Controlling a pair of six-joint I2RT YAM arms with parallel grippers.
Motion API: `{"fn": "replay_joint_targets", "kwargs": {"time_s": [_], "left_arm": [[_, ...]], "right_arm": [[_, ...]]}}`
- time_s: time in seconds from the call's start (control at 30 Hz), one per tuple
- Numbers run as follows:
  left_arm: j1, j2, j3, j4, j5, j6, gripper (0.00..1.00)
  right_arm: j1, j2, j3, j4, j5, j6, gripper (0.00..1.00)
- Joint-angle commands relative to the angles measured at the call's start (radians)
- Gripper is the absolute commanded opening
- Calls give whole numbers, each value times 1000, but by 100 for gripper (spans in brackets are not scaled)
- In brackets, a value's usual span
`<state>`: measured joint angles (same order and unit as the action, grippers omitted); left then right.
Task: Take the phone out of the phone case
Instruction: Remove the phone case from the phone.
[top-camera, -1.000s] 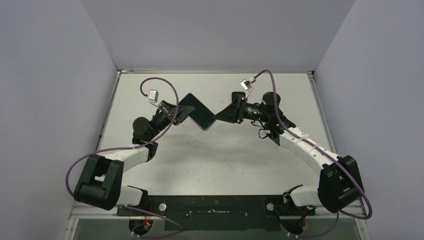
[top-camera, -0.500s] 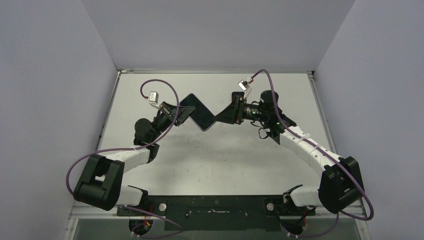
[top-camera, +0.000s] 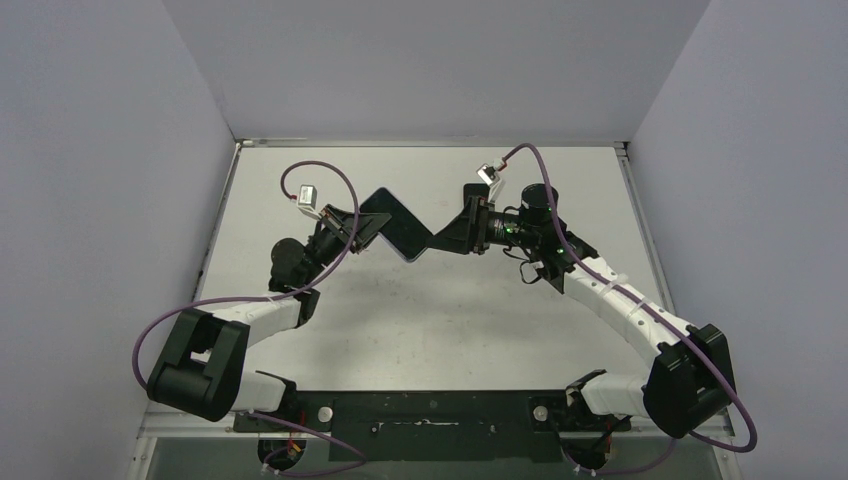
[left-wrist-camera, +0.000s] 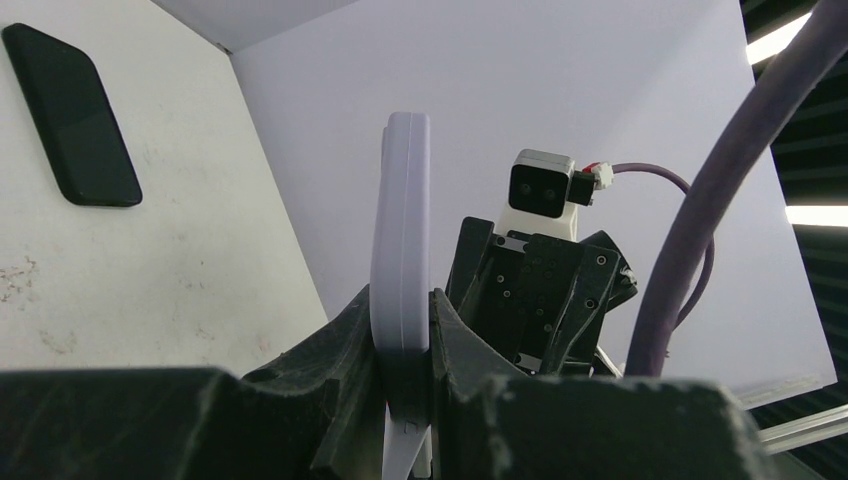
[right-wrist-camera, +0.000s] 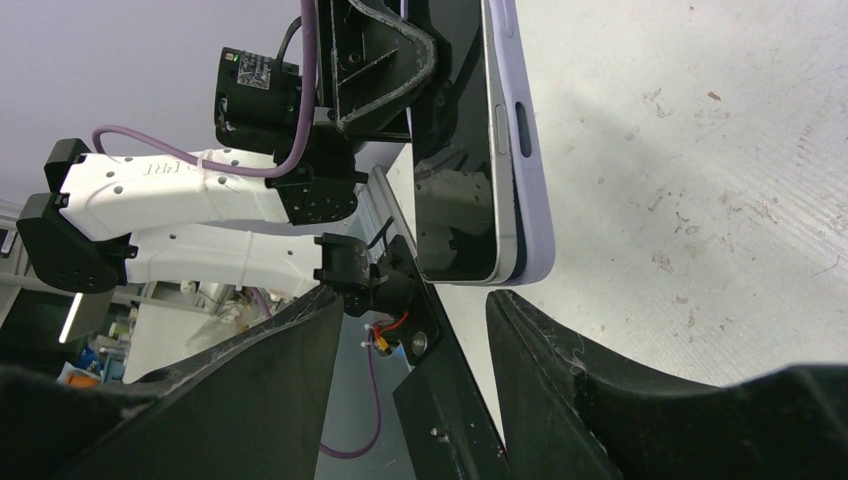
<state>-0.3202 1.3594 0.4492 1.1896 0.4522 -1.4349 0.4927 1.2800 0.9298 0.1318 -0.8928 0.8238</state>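
The phone (right-wrist-camera: 455, 160), a slim slab with a dark, unlit screen and a silver rim, sits in a pale lavender case (right-wrist-camera: 532, 190) whose rounded edge wraps its side, a long side button showing along that edge. The pair hangs in the air over the far middle of the table (top-camera: 440, 320), roughly level with the screen upward, and lies diagonally in the overhead view. One short end of the case is pinched in the left gripper (left-wrist-camera: 401, 300); whether the phone has begun to lift out of the case cannot be told.
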Motion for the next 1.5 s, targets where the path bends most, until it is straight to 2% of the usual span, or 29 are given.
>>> {"fn": "replay_joint_targets", "kwargs": {"time_s": [0.0, 0.43, 0.73, 1.17, 1.47], "left_arm": [[-7, -35, 8, 91, -42, 4, 0], [-34, -63, 18, 72, -75, -2, 0], [-39, -95, -7, 29, -134, 4, 0], [-54, -105, 0, 32, -120, -9, 0], [-60, -107, 1, 57, -126, -38, 0]], "right_arm": [[10, -32, 9, 69, 2, 33, 55], [33, -9, -12, 130, -6, 70, 54], [31, -43, -7, 12, 42, 15, 54], [37, -23, -22, 129, 38, 87, 53], [37, -22, -41, 145, 46, 97, 53]]}}
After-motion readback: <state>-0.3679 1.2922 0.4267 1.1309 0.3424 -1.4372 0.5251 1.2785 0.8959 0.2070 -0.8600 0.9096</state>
